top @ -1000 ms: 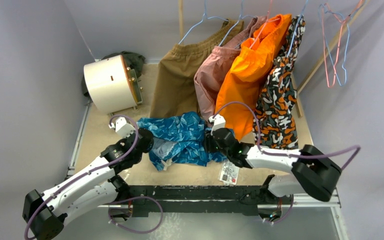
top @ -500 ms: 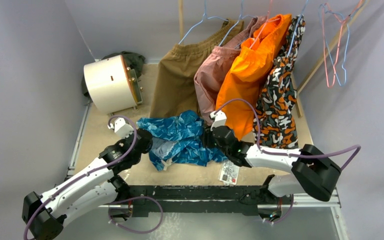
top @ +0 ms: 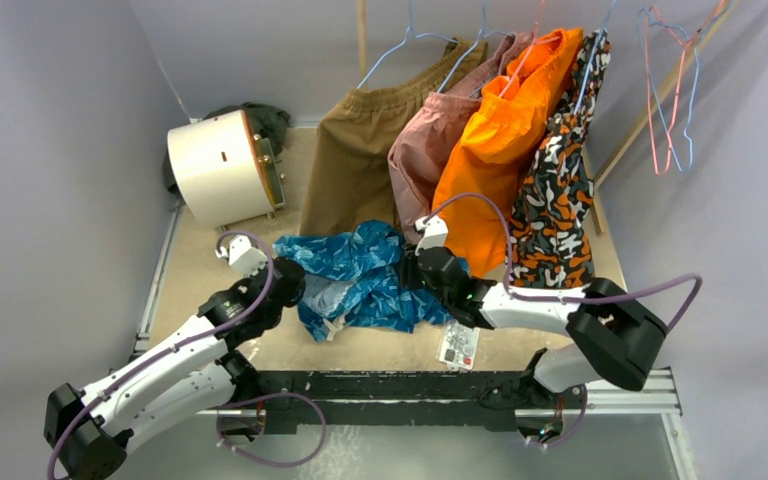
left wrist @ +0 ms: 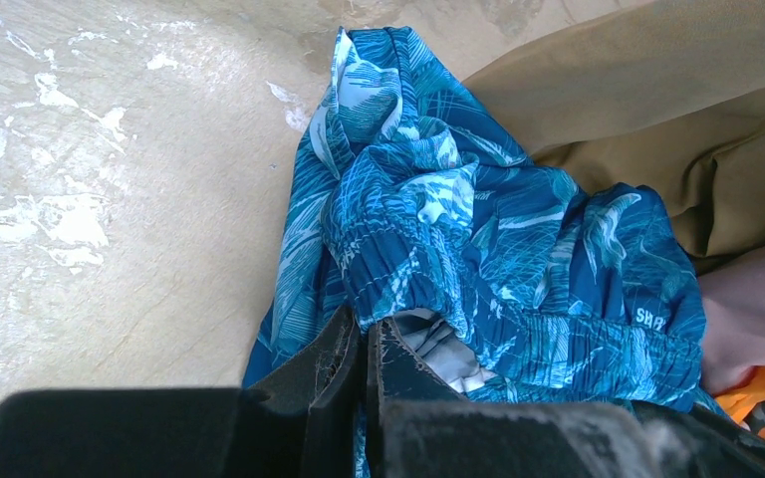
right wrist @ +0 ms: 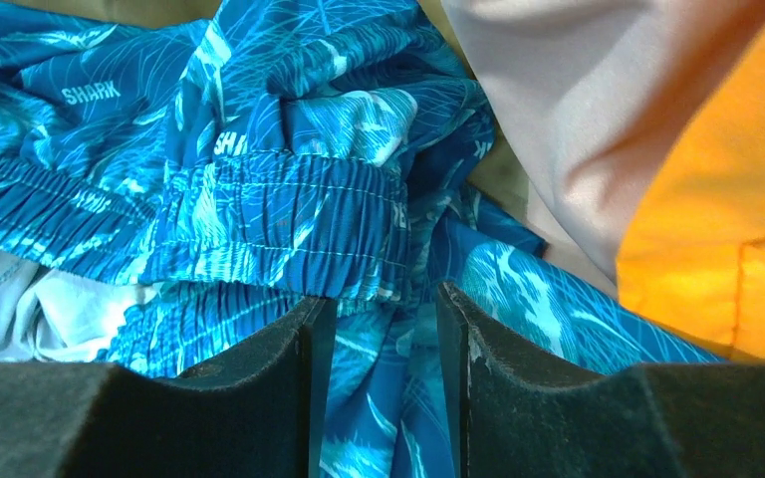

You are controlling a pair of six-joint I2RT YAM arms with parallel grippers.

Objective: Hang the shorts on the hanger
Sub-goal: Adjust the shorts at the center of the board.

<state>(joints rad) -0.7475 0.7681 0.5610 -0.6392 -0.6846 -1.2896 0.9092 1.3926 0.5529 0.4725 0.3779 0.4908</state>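
Shiny blue-and-teal patterned shorts (top: 360, 275) lie crumpled, grasp underway: left gripper (left wrist: 367, 329) pinches waistband (right wrist: 279, 214), right gripper (right wrist: 383, 299) gapes astride it, should close next

Overhead view: lit evenly and softly, seemingly from above; faint shadows are cast under the arms onto the table (top: 200, 270). Wrist views: the shorts (left wrist: 478, 229) are rendered sharp and bright, with a light sheen noted on the fabric. The near fingers (right wrist: 259, 388) are left dark, grainy and out of focus. The orange cloth (right wrist: 717, 219) is slightly softened at the frame edge.
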